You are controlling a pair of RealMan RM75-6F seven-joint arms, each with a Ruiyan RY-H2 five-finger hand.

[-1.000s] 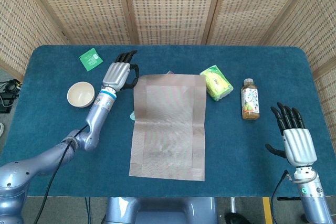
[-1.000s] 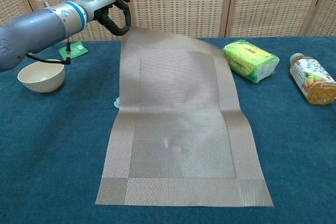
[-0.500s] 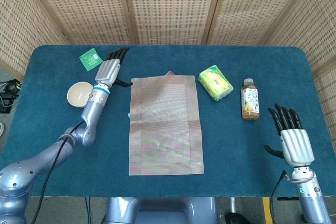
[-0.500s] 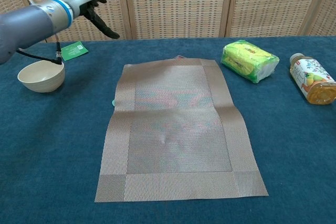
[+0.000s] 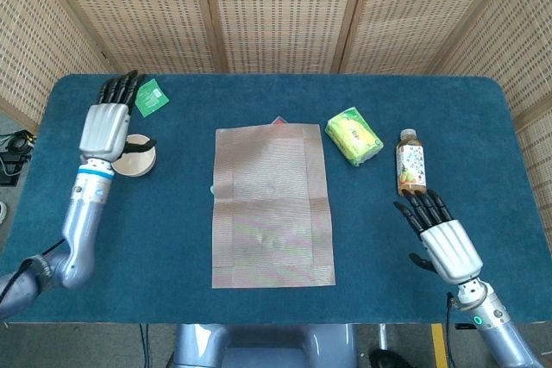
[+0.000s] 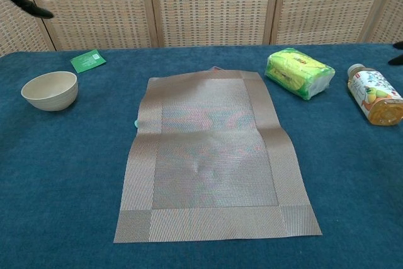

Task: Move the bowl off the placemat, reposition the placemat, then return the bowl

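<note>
The left hand (image 5: 107, 129), fingers spread and empty, has swung away from the flat woven taupe placemat (image 5: 272, 204) to hover over the cream ceramic bowl (image 6: 50, 90), while the open right hand (image 5: 444, 239) has drifted toward the placemat.

What my cameras lose

From the head view my left hand (image 5: 107, 129) covers much of the bowl (image 5: 135, 161); in the chest view only dark fingertips (image 6: 25, 1) show at the upper-left edge.
</note>
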